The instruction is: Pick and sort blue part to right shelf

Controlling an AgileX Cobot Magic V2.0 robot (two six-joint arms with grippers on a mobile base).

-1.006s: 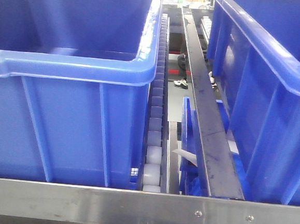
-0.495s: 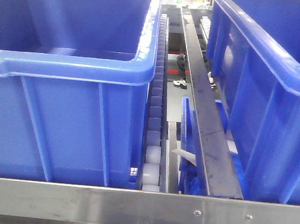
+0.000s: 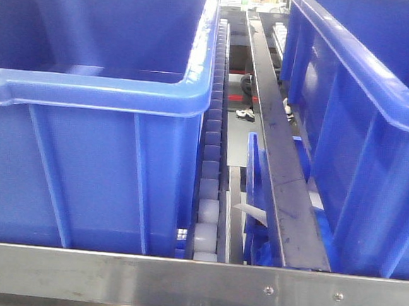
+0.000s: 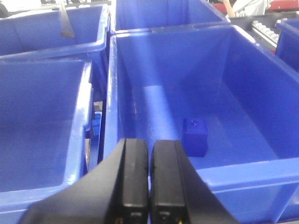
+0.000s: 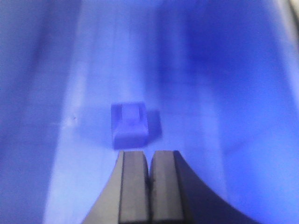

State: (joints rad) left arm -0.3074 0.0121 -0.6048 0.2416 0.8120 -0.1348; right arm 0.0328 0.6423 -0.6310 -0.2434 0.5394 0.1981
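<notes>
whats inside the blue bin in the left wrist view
One small blue part sits on the floor of the blue bin, near its front wall. The shut left end effector covers the bin's near left corner, so anything there cannot be seen.

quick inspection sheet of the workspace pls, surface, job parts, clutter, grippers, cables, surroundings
surface: steel front rail, roller track between bins
job's things: blue part on the floor of the large bin; another blue part ahead of the right gripper, blurred
clutter: white slip in the gap between bins
grippers: left gripper shut, empty, above the bin's near rim; right gripper shut, empty
cables: nothing seen
surroundings: more blue bins; a person's shoes beyond the track
</notes>
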